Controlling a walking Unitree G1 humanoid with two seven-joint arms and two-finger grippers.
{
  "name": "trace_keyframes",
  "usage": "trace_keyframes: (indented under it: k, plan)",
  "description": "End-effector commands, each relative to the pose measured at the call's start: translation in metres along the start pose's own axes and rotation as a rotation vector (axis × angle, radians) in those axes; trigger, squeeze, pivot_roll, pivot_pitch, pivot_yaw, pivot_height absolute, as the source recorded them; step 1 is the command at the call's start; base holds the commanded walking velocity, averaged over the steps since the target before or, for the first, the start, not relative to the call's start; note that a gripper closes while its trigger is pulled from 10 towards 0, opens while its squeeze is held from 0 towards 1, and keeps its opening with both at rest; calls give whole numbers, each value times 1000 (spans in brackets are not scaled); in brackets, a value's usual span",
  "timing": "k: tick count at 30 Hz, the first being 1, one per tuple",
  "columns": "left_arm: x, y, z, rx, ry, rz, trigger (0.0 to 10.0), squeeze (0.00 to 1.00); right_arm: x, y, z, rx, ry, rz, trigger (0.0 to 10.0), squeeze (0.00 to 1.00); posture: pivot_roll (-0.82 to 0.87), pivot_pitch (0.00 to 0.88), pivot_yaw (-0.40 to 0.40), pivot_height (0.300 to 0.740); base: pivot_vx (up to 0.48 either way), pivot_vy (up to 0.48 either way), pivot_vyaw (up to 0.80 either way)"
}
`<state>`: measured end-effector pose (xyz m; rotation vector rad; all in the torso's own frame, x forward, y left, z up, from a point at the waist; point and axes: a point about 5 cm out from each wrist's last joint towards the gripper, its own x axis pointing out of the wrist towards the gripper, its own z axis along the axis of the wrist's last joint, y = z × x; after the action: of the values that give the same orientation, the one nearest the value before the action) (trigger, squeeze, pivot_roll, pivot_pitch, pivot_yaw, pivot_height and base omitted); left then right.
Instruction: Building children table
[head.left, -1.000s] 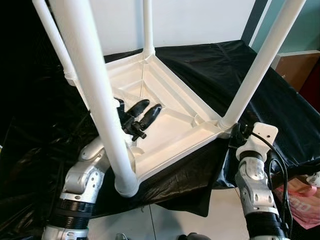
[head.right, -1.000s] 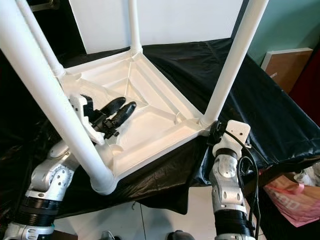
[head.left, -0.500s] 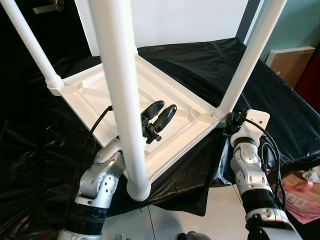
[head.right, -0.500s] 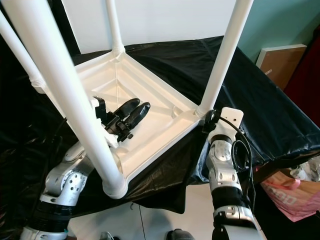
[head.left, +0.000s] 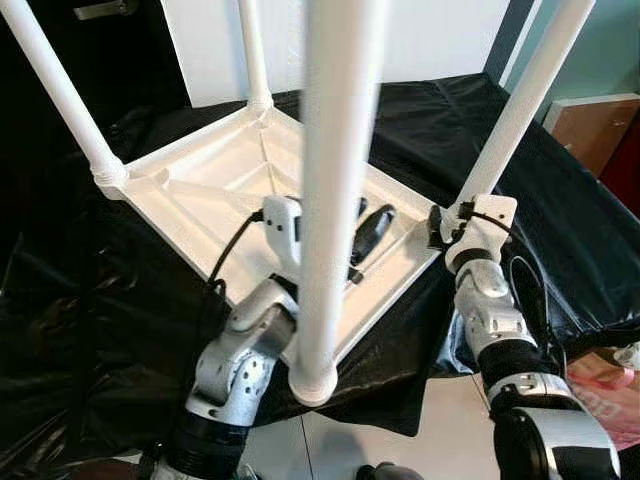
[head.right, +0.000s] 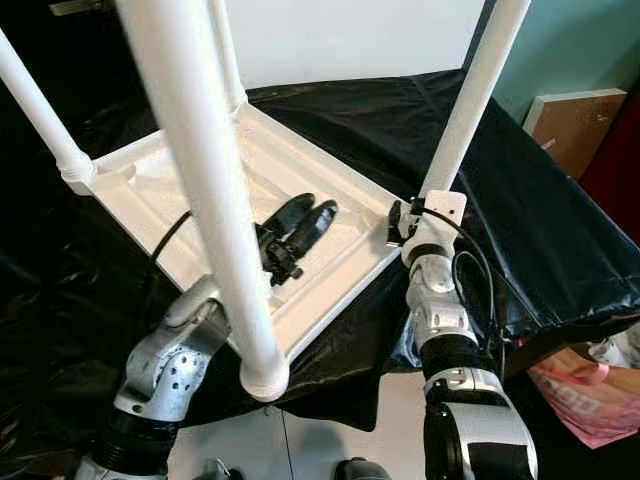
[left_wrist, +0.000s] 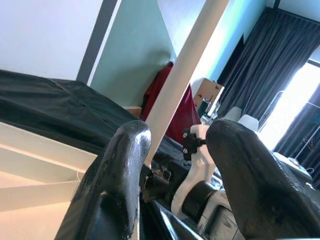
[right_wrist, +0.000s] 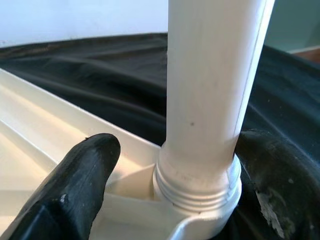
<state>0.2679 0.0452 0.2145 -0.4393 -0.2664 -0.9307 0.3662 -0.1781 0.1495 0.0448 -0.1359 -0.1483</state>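
The upturned children's table is seen in plain white, as are its four legs. The counter is covered by a glossy black cloth, creased and without pattern. Silver arms are shown, each with a gripper of black fingers: the left gripper and the right gripper, whose 3 o'clock finger is marked by pale scuffs. A white wall, a teal wall, a brown panel and a pink bag are seen beyond.
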Motion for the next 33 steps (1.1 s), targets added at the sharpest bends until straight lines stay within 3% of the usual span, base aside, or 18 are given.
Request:
trace_keyframes:
  k: [1,10,13,15,17,22,28,30,33]
  plan:
    - [3,-6,-2,-5,15,-24,10000,0,-1,2,-1,-14,-20,14,10000,0,-64,122,-15,740,0,0,0]
    - [0,-7,4,24,37,-57,10000,0,10,-16,7,-30,-38,-21,10000,0,-83,127,2,740,0,0,0]
    - [-2,-12,5,46,51,-76,10000,0,17,-21,12,-46,-22,10,10000,0,-85,130,7,740,0,0,0]
    - [-1,-19,7,34,37,-51,10000,0,27,-20,20,-105,-3,118,10000,0,-88,130,12,740,0,0,0]
    - [0,-20,7,25,30,-38,10000,0,29,-20,22,-118,4,147,10000,0,-88,130,12,740,0,0,0]
    - [9,-21,1,-7,10,42,10000,0,39,-8,33,-134,20,255,10000,0,-74,130,2,740,0,0,0]
    - [10,-22,0,-12,13,47,10000,0,40,-5,36,-133,19,274,10000,0,-74,130,2,740,0,0,0]
    - [15,-25,-4,-14,12,68,10000,0,45,23,43,-133,15,343,10000,0,-70,128,-7,740,0,0,0]
    - [17,-25,-5,-21,10,85,10000,0,45,34,45,-128,18,371,10000,0,-70,126,-8,740,0,0,0]
